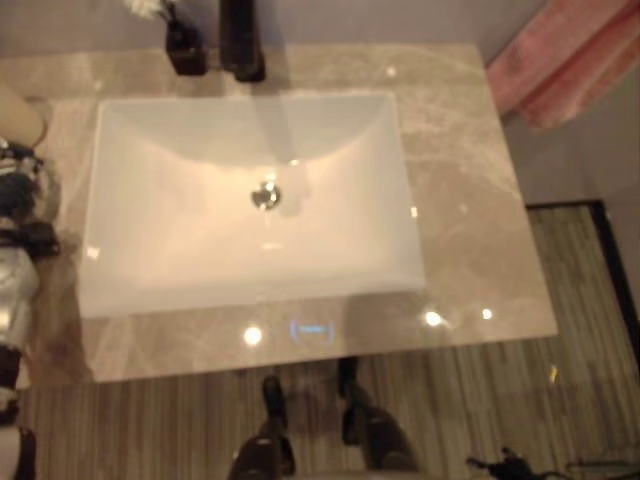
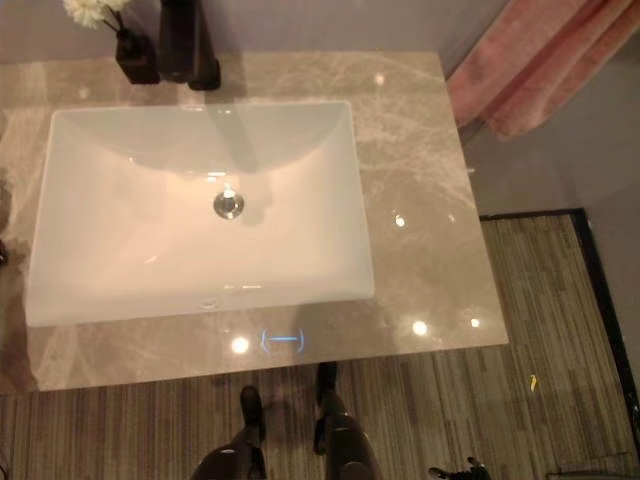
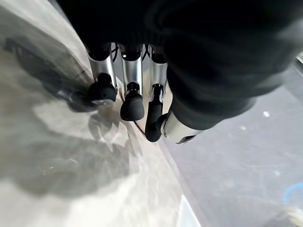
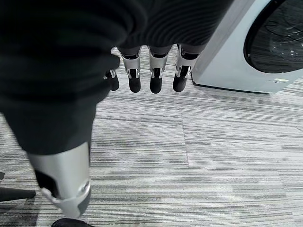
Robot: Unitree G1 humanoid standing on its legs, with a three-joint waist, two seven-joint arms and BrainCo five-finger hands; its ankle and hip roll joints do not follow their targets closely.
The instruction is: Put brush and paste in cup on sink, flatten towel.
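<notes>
A white rectangular ceramic sink basin (image 2: pixel 200 210) sat sunk in a beige marble countertop (image 2: pixel 420 240), with a round metal drain (image 2: pixel 229 204) in the middle of its floor. At the back edge of the counter stood a tall black faucet (image 2: pixel 185 40), and just beside it, toward the robot's left, a small black vase holding white flowers (image 2: pixel 130 45). A pink towel (image 2: pixel 540 60) hung in folds past the counter's far right corner, off the counter and apart from the basin. Grey striped carpet (image 2: pixel 520 400) covered the floor in front of and to the right of the counter. No brush, paste or cup could be made out on the counter or in the basin.

The left hand (image 3: pixel 132 90) hovered close over the marble near the counter's edge, its fingers curled nearly shut and holding nothing. At the left border of the left eye view the left arm reached in beside the basin.

The right hand (image 4: pixel 151 71) hung low over the carpet, fingers relaxed and straight, empty. A white front-loading washing machine with a round dark door (image 4: pixel 265 47) stood on the carpet just beyond its fingertips.
</notes>
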